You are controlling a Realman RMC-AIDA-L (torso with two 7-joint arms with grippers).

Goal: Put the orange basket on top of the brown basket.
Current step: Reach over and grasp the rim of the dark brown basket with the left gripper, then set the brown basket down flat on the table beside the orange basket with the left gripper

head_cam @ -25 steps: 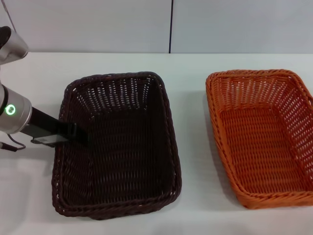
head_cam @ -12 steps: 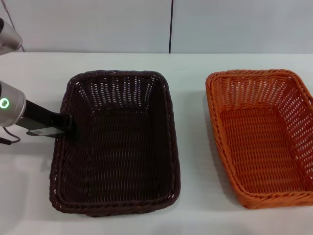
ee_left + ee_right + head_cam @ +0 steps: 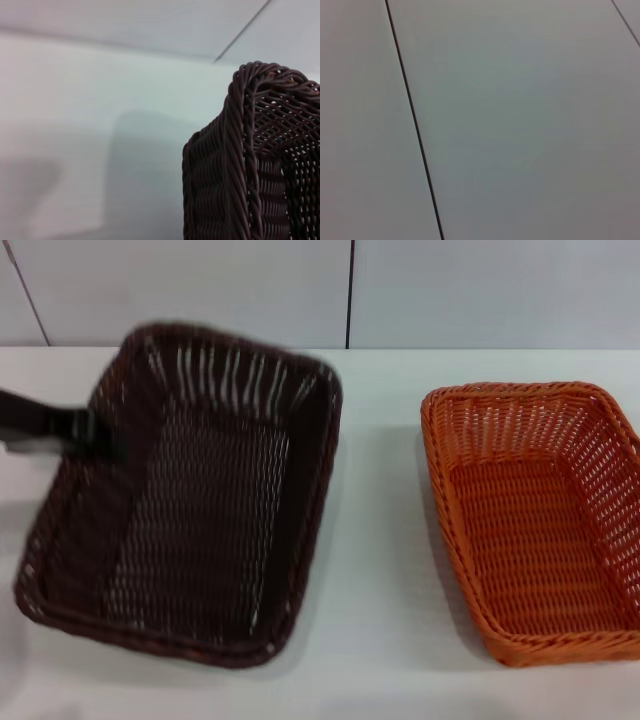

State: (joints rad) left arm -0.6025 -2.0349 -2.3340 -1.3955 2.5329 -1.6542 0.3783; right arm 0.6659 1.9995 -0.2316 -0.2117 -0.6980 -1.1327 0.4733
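The brown basket [image 3: 190, 510] hangs tilted above the white table on the left side of the head view, and it looks blurred by motion. My left gripper [image 3: 100, 435] comes in from the left edge and is shut on the basket's left rim. The left wrist view shows a rim corner of the brown basket [image 3: 240, 175] up close. The orange basket [image 3: 540, 520] rests flat on the table at the right, empty, well apart from the brown one. My right gripper is out of view.
The white table [image 3: 390, 540] shows bare between the two baskets. A pale panelled wall [image 3: 450, 290] with a dark vertical seam runs along the back. The right wrist view shows only a pale panelled surface [image 3: 520, 125].
The brown basket has been lifted off the table, tilted and carried to the left and back by my left gripper. The orange basket has not moved.
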